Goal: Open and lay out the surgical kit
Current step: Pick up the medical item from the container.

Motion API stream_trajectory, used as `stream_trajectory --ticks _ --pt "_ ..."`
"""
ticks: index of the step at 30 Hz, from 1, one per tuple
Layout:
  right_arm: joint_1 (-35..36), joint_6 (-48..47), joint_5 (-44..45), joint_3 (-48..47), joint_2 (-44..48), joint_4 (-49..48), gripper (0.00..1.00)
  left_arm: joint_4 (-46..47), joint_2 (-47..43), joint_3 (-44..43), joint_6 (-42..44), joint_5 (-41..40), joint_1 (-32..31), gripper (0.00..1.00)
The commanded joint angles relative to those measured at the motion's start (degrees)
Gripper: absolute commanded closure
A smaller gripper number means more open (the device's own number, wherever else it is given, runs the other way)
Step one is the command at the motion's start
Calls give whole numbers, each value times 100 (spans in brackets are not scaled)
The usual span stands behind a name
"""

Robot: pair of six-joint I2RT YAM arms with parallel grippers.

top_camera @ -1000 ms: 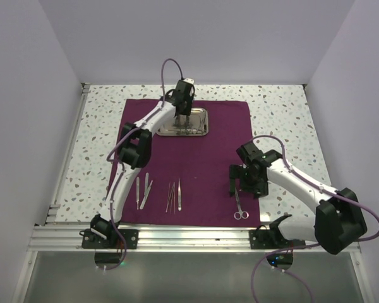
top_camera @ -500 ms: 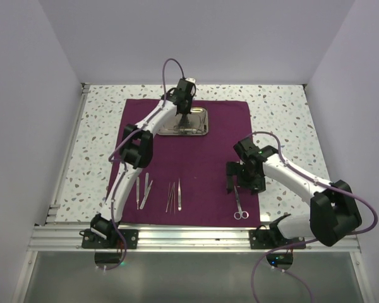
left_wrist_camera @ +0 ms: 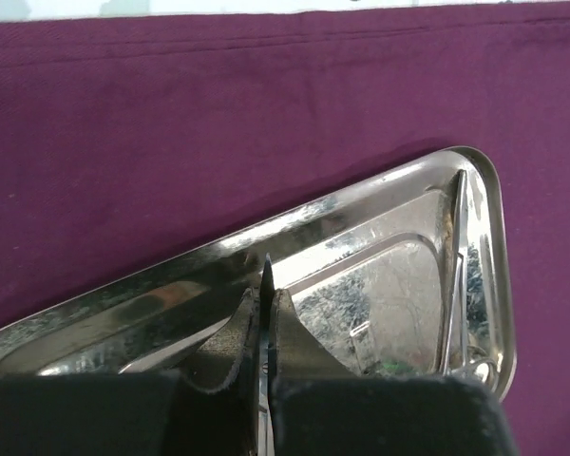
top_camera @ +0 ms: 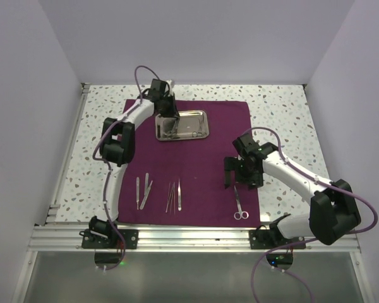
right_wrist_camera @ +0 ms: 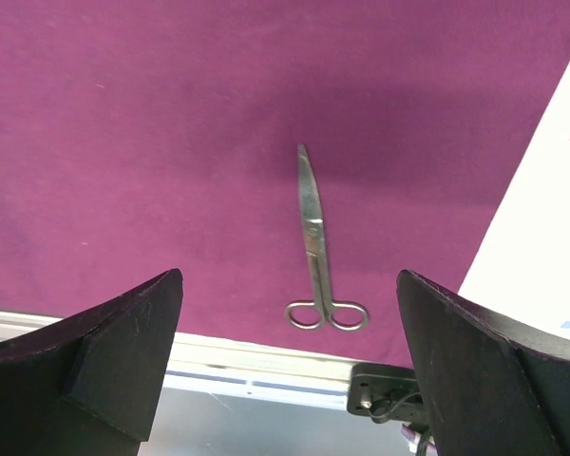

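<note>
The dark purple cloth (top_camera: 205,165) lies spread flat on the table. The steel tray (top_camera: 199,130) sits on its far part. My left gripper (top_camera: 165,118) is over the tray's left end, shut on a thin metal instrument (left_wrist_camera: 265,274) whose tip sticks out between the fingers above the tray's rim (left_wrist_camera: 199,261). Another thin instrument (left_wrist_camera: 453,256) lies in the tray. My right gripper (top_camera: 236,179) is open and empty above the cloth (right_wrist_camera: 171,114). A pair of scissors (right_wrist_camera: 315,249) lies on the cloth below it, also in the top view (top_camera: 239,206).
Tweezers (top_camera: 142,190) and several thin instruments (top_camera: 175,196) lie in a row on the cloth's near part. The speckled table (top_camera: 284,120) is bare around the cloth. A metal rail (top_camera: 196,235) runs along the near edge.
My left gripper has moved slightly left over the tray and closed. My right gripper has shifted slightly left and away from the scissors.
</note>
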State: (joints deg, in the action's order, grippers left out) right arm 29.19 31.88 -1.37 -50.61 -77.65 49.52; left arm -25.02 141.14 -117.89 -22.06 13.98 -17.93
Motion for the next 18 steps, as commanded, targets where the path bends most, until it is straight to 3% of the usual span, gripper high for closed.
stream_trajectory --ticks 1,9,18 --pt "-10 -85 -171 -265 -22 -153 2 243 -341 117 -632 1229 272 100" --pt "-19 -59 -224 -248 153 -197 2 365 -973 459 -869 1669 361 100" --pt "-10 -68 -145 -274 434 -83 2 1174 -2520 2224 -1554 1619 151 100"
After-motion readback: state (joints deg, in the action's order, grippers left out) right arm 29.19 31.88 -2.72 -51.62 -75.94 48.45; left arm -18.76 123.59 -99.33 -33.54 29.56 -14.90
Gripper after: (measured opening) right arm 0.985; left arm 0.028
